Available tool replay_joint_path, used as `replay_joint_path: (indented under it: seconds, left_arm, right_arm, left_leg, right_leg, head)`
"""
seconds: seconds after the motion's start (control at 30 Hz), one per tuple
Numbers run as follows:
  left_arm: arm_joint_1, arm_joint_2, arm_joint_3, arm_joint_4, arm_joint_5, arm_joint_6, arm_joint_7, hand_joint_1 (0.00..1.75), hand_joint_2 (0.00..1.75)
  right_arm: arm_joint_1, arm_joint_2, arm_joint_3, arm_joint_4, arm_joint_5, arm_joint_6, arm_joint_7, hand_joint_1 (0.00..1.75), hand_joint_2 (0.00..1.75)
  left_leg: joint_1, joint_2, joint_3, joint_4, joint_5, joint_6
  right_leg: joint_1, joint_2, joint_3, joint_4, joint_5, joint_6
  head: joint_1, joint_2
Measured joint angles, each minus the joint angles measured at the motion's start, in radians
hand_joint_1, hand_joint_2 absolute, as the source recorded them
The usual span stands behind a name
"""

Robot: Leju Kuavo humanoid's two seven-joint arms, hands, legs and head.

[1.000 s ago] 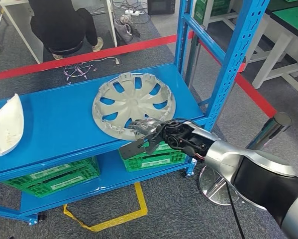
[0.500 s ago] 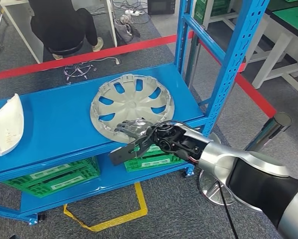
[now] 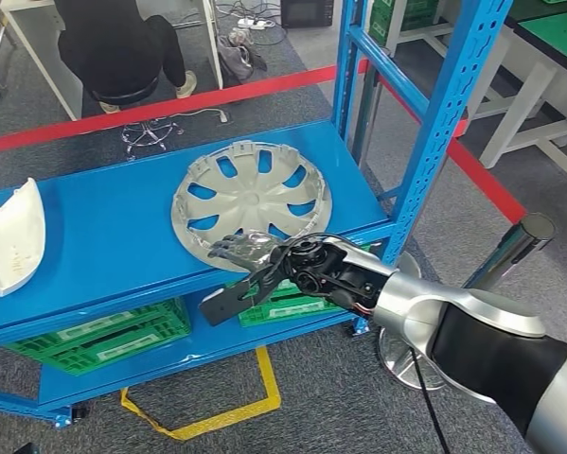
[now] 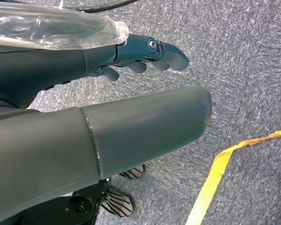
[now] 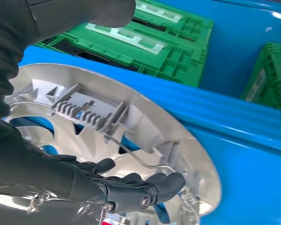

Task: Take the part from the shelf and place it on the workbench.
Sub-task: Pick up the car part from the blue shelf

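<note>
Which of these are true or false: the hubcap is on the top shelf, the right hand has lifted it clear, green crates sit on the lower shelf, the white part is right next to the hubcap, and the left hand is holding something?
1. The hubcap lies on the top blue shelf. True.
2. The right hand has lifted it clear. False: the hubcap lies on the shelf, with the hand's fingers over its near rim.
3. Green crates sit on the lower shelf. True.
4. The white part is right next to the hubcap. False: it lies apart, at the shelf's far left end.
5. The left hand holds something. False: it hangs above the grey carpet with nothing in it.
</note>
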Motion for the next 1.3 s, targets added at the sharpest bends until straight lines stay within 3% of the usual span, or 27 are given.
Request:
replay_joint_path:
  seconds: [0.7,1.3]
  left_arm:
    - [-0.008,-0.006,-0.019,0.000,-0.007,0.000,0.003,0.00,0.00]
    - [-0.004,-0.003,-0.024,0.000,0.019,0.002,0.003,0.00,0.00]
  right_arm:
    - [0.006,0.002,0.001,-0.013,0.013,-0.008,0.025,0.00,1.75]
    - [-0.008,-0.024,-0.070,-0.027,0.153,-0.083,0.174,0.00,1.75]
  left_leg:
    - [0.000,0.000,0.000,0.000,0.000,0.000]
    - [0.000,0.000,0.000,0.000,0.000,0.000]
  right_leg:
    - [0.000,0.000,0.000,0.000,0.000,0.000]
    - [0.000,0.000,0.000,0.000,0.000,0.000]
  head:
    - [0.000,0.000]
    - [0.000,0.000]
